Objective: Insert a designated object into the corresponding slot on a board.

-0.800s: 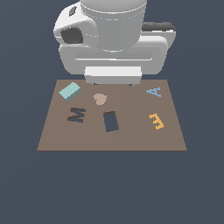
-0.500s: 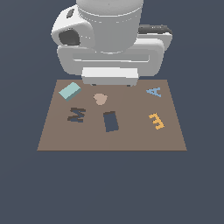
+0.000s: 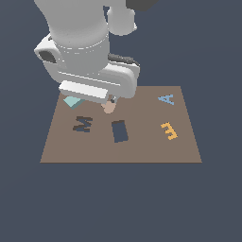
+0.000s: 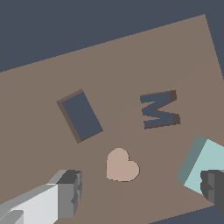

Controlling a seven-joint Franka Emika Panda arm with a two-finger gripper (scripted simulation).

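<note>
— Above the board's (image 4: 131, 57) far corner region, our gripper (image 4: 140, 192) hangs spread wide, holding nothing; the teal block (image 4: 203, 164) lies flat by one fingertip (image 4: 214, 186).

— We judge it light, rigid, smooth: pinch its two long sides squarely. The slot (image 4: 81, 115) waits mid-board.

A flat, unbroken slate-blue ground (image 3: 118, 203) fills the scene on every side. It carries no texture, seams or markings. In the exterior view it stretches evenly from edge to edge, the same tone near and far. In the wrist view the same dark blue surface (image 4: 65, 26) shows as a plain band. The light is soft and even; no sharp shadows fall on the ground. No walls, windows or furniture are in view.
</note>
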